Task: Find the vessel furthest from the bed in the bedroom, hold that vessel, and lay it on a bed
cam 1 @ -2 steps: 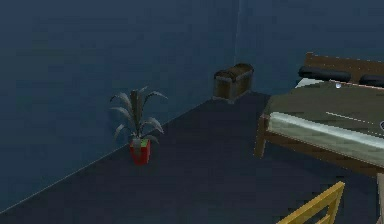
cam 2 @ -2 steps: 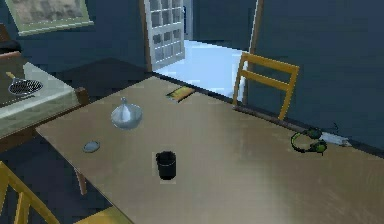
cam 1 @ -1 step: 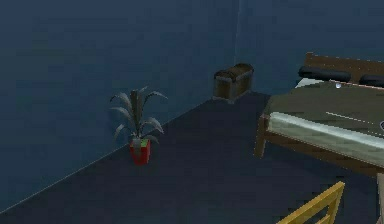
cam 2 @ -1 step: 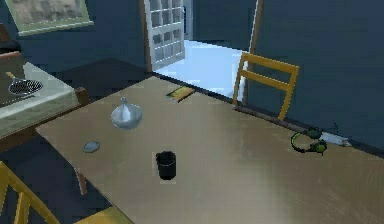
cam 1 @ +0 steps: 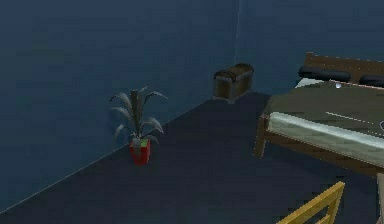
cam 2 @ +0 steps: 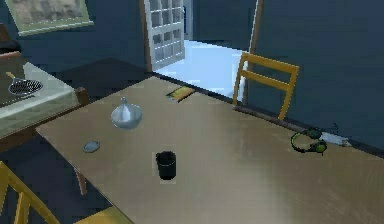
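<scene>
**Two vessels on the wooden table, bed just beside it**

In the arm side view a broad, smooth brown table [cam 2: 250,170] is seen. A black cup [cam 2: 166,165], a plain cylinder, stands upright near the table's 6 o'clock edge; what lies inside it cannot be told. At 10 o'clock from the cup, well apart from it, stands a pale, glassy flask [cam 2: 125,115] with a wide round base and a thin neck; its contents cannot be made out either. A small flat grey disc [cam 2: 91,147] lies at 7 o'clock from the flask. Of the two vessels, the cup is the farther from the bed [cam 2: 35,105], whose pale cover shows at 9 o'clock of the view. A round dark wire-like thing [cam 2: 25,88] rests on that cover.

A yellow slatted wooden chair [cam 2: 266,85] is drawn up at the table's far edge, and a dark green looped thing [cam 2: 310,143] lies at 3 o'clock.

In the forward view a red pot [cam 1: 140,151] holding a spiky-leaved plant [cam 1: 137,112] stands by the blue wall. A lidded wooden chest [cam 1: 233,80], lid down, sits in the corner at 12 o'clock.

The state of the gripper's jaws cannot be told.
</scene>
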